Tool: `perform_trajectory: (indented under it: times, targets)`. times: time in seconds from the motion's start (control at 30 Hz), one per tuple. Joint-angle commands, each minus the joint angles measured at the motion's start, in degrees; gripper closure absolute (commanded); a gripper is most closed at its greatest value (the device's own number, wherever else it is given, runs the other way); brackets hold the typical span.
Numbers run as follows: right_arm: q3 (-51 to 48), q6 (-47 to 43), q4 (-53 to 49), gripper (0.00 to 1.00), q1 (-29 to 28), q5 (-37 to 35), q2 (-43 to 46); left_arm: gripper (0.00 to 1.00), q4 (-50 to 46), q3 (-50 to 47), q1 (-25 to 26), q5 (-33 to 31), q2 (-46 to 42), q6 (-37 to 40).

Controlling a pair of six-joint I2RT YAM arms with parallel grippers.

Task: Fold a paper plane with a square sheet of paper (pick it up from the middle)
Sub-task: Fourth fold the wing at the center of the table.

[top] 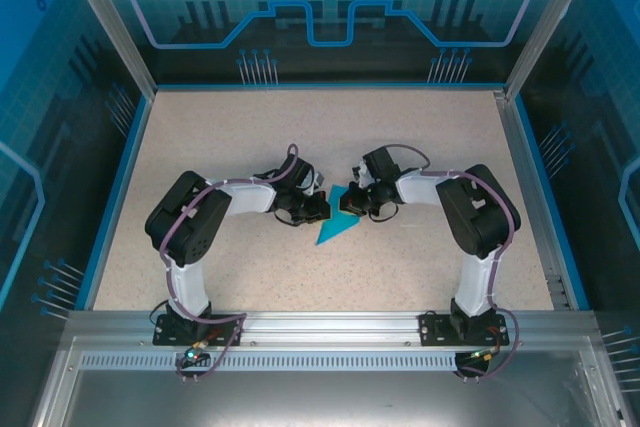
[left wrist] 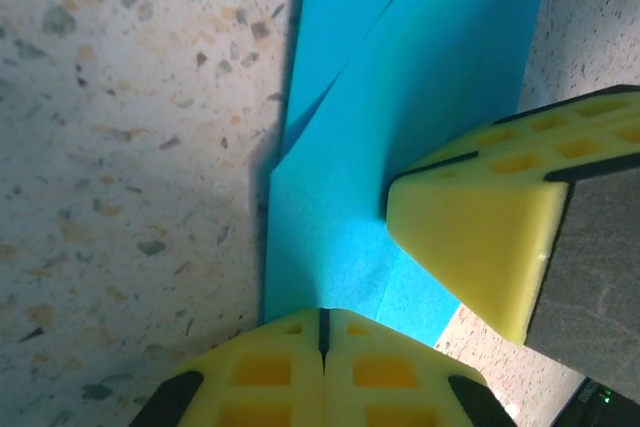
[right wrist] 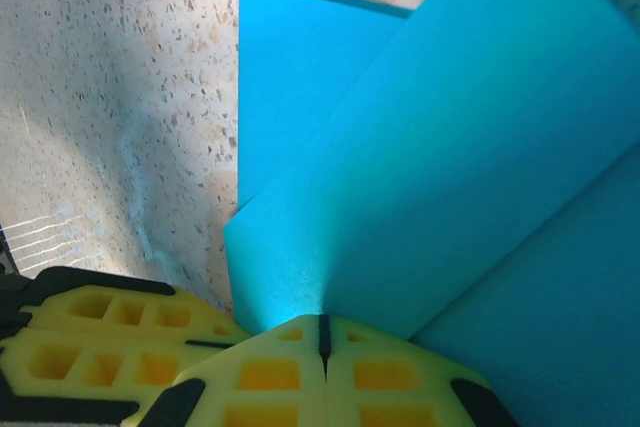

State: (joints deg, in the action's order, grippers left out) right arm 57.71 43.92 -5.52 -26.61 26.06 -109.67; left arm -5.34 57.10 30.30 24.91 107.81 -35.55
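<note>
Left gripper [left wrist: 322, 315] presses and slides along the sheet of paper [top: 333, 231], jaws closed; right gripper [right wrist: 322, 321] clamps it, jaws closed. The right gripper's hold probably steadies the fold.

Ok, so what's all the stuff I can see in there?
folded paper: one, teal-blue, middle of the table, between the two grippers
table: one, speckled beige, under everything
walls: three, blue with line patterns, back and both sides
metal rail: one, silver, near edge, under the arm bases
left arm: one, black and white, purple cable
right arm: one, same colours
left gripper: one, yellow pads, shut, pressing on the paper
right gripper: one, yellow pads, shut on the paper
</note>
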Motion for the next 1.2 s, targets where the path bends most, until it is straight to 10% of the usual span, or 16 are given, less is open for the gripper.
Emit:
perform_trajectory:
  times: [0.0,1.17]
  targets:
    - [-0.14,-0.39,-3.86,0.95,0.4,-2.68,-2.88,0.93,-3.72,2.65,0.63,1.22,-4.31,-0.37]
    - [0.7,1.41,-6.83,0.94,0.61,-5.57,-3.84,0.85,-2.8,-5.71,3.11,1.58,-6.13,-6.29]
